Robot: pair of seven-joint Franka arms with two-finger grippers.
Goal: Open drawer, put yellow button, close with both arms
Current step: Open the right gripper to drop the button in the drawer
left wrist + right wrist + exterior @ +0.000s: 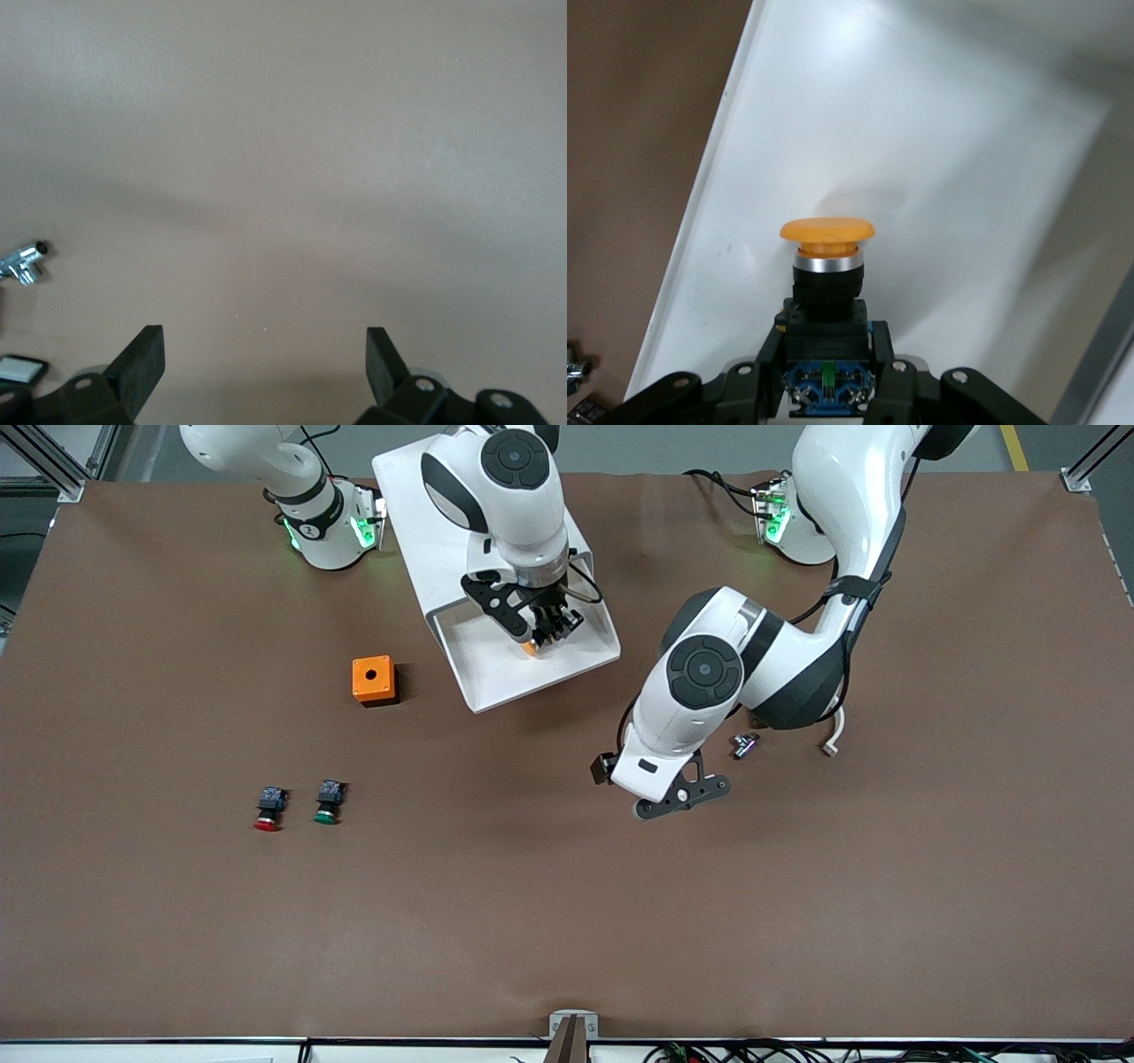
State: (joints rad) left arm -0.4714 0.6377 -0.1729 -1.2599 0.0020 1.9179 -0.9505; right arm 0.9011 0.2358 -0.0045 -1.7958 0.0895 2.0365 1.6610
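We see the right arm [505, 505] covering much of the cabinet [425, 531]; the small metal part [745, 744] is too tiny to identify; the left arm [850, 514] is cropped by the frame.

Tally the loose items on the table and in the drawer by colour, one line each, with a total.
Yellow-orange capped push-button, held over the open white drawer: 1
Red-capped button: 1
Green-capped button: 1
Orange plastic box: 1
Small silver metal part: 1
White curved piece: 1
Small dark block: 1
Total: 7
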